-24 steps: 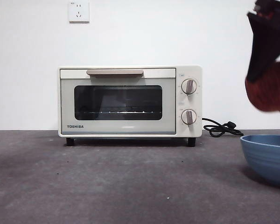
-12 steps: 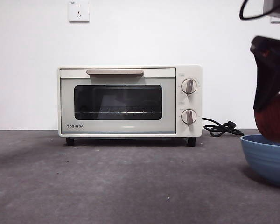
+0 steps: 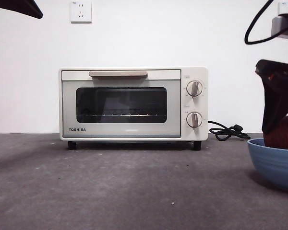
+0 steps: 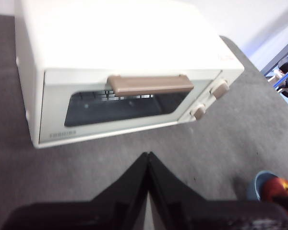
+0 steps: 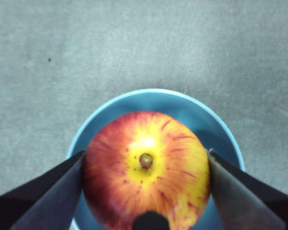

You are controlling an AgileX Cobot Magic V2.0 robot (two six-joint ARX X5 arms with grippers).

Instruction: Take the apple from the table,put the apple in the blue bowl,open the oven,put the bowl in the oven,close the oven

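Note:
My right gripper (image 5: pixel 146 154) is shut on the red and yellow apple (image 5: pixel 146 167), one jaw on each side. It holds the apple low inside the blue bowl (image 5: pixel 182 103). In the front view the apple (image 3: pixel 284 134) sits just above the bowl's rim (image 3: pixel 273 165) at the right edge, under the dark gripper (image 3: pixel 278 100). The cream oven (image 3: pixel 133 103) stands at the back with its door closed. My left gripper (image 4: pixel 148 157) is shut and empty, hovering in front of the oven (image 4: pixel 120 43), and shows as a black tip (image 3: pixel 19 7) at the top left corner.
The oven's beige bar handle (image 3: pixel 118 74) runs along the top of the door, with two knobs (image 3: pixel 194 88) to its right. A black cord (image 3: pixel 228 132) lies coiled on the table behind the bowl. A wall socket (image 3: pixel 81 11) is above the oven.
The right gripper has come down with the apple, from well above the bowl to inside its rim. A black arm tip has appeared at the top left corner.

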